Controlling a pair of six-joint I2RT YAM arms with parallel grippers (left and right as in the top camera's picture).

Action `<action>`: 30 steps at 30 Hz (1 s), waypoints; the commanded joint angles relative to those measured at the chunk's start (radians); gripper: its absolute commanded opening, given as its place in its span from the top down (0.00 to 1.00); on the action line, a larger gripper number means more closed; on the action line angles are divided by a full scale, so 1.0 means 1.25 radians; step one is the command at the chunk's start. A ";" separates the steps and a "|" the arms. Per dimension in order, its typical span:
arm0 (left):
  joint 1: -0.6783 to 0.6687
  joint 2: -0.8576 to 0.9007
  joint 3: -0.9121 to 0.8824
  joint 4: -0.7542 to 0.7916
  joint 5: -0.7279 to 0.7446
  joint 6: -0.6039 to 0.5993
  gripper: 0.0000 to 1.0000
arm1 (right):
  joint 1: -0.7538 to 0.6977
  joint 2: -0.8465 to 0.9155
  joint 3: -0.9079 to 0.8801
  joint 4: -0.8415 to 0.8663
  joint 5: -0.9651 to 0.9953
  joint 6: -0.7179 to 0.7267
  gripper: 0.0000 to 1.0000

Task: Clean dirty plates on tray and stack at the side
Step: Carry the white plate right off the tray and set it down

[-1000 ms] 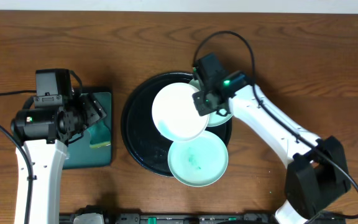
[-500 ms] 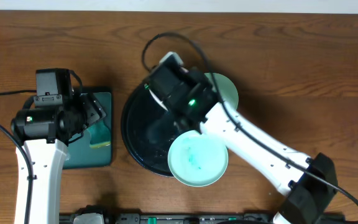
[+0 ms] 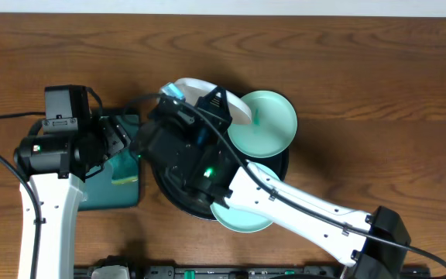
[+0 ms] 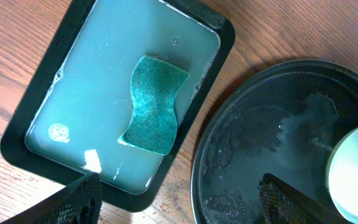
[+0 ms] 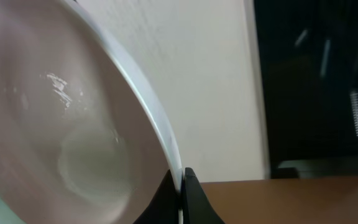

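My right gripper (image 3: pixel 214 105) is shut on the rim of the white plate (image 3: pixel 194 84) and holds it tilted on edge above the far left of the round black tray (image 3: pixel 175 198). The right wrist view shows the fingers (image 5: pixel 181 186) pinching that plate's rim (image 5: pixel 73 124). One mint plate (image 3: pixel 265 122) with a teal smear lies on the tray's far right rim. The other mint plate (image 3: pixel 240 220) lies at the tray's near edge, partly under my right arm. My left gripper (image 3: pixel 122 139) is open and empty, and it also shows in the left wrist view (image 4: pixel 179 205).
A dark rectangular tray (image 4: pixel 23 134) of teal water with a green sponge (image 4: pixel 151 102) stands left of the wet black tray (image 4: pixel 260 155). A pale plate edge (image 4: pixel 356 171) shows at the right. Bare wooden table lies all around.
My right arm has swung left across the tray, lifting the white plate and tipping it on edge. This uncovered the far mint plate. The left arm has not moved.
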 commanded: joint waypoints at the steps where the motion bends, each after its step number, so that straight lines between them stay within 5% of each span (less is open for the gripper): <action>1: 0.001 0.003 0.005 0.001 -0.010 0.005 0.19 | 0.016 -0.014 0.014 0.004 0.066 -0.034 0.99; 11: 0.001 0.003 0.005 0.000 -0.010 0.005 0.19 | 0.001 -0.010 0.011 0.005 -0.053 -0.014 0.99; 14: 0.001 0.003 0.005 -0.004 -0.010 0.005 0.19 | 0.038 -0.009 0.011 0.001 0.038 -0.003 0.99; 17: 0.001 0.003 0.005 0.004 -0.010 0.005 0.19 | 0.035 -0.007 0.010 0.010 -0.137 -0.001 0.99; 20: 0.001 0.003 0.005 -0.005 -0.010 0.005 0.19 | 0.043 -0.002 0.011 -0.024 -0.034 0.039 0.99; 26: 0.001 0.003 0.005 -0.010 -0.010 0.005 0.19 | 0.034 -0.011 0.012 -0.072 -0.079 0.115 0.99; 30: 0.001 0.003 0.005 -0.009 -0.010 0.005 0.19 | 0.013 -0.021 0.011 -0.162 -0.335 0.254 0.99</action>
